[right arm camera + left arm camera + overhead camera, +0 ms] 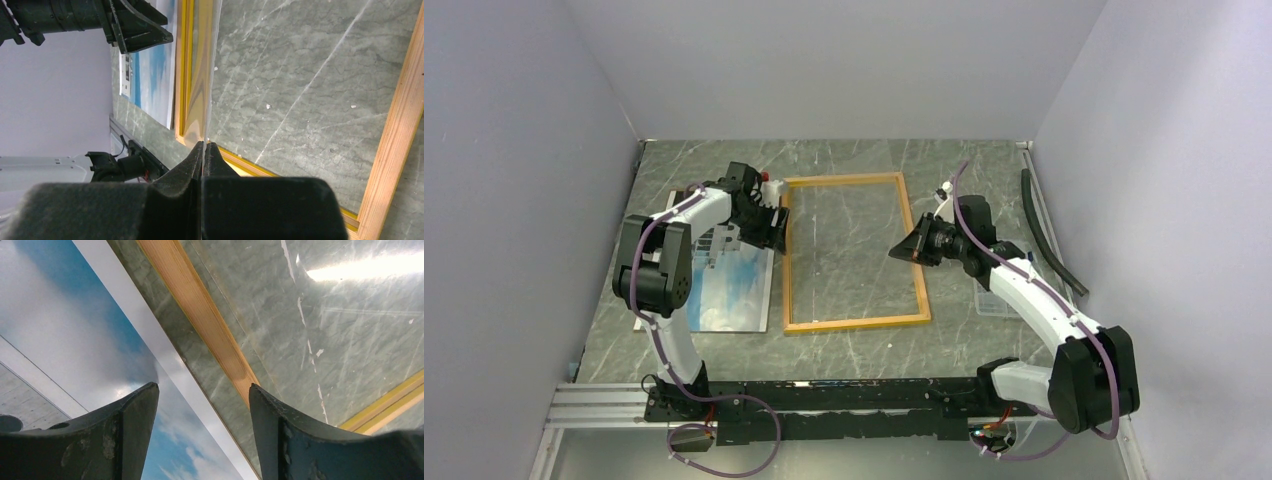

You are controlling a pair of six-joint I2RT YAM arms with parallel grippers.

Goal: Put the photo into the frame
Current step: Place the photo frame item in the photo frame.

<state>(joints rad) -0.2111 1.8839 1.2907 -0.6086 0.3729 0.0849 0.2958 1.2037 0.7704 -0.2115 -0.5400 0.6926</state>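
The photo (pixel 734 290), blue sky and a white building, lies flat on the table left of the frame (pixel 854 322). The frame lies with its wood-coloured side up. My left gripper (pixel 769 232) is open low over the photo's right edge. In the left wrist view its jaws (pixel 202 386) straddle the photo's white border (pixel 165 360) and the table strip beside the frame's left rail (pixel 200 310), holding nothing. My right gripper (pixel 902 248) is over the frame's right part. In the right wrist view it (pixel 203 143) is shut on the edge of the thin clear pane (pixel 202 90), which stands tilted up.
A black hose (pixel 1049 235) lies along the right wall. A flat pale object (pixel 996 300) sits right of the frame under the right arm. A small white item (pixel 771 185) stands by the frame's far left corner. The arm rail (pixel 824 395) runs along the near edge.
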